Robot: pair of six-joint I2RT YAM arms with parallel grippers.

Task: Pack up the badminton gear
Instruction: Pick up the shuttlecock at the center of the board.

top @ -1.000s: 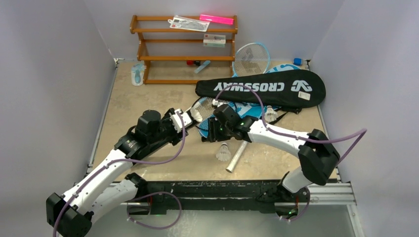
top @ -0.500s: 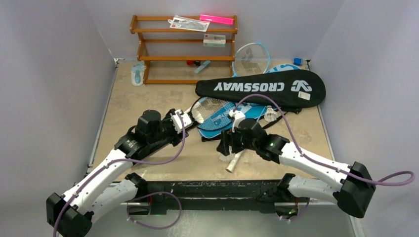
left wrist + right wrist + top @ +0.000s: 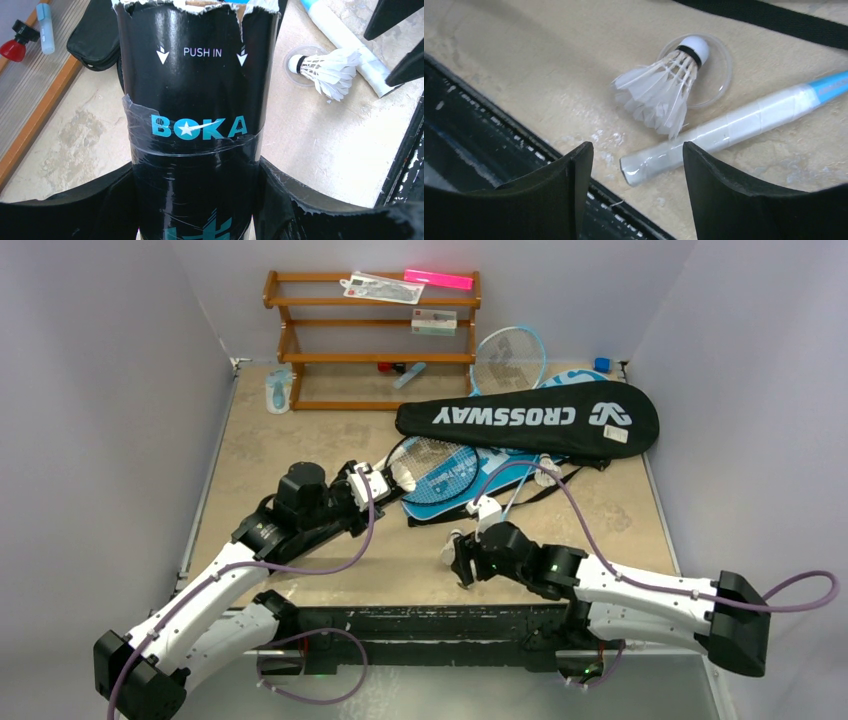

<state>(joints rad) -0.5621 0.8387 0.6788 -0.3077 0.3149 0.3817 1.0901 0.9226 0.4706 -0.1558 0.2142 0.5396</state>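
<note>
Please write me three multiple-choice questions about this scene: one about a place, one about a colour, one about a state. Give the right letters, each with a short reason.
1. Where does the shuttlecock near the right gripper lie?
A) on the floor
B) beside the white racket handle
C) in a box

2. What colour are the letters BOKA on the black tube?
A) red
B) light blue
C) yellow

3. How is the right gripper?
A) shut on the shuttlecock
B) shut on the handle
C) open, holding nothing

Answers:
1 B: the right wrist view shows both lying together.
2 B: the left wrist view shows the print.
3 C: its fingers stand apart and grip nothing.
</note>
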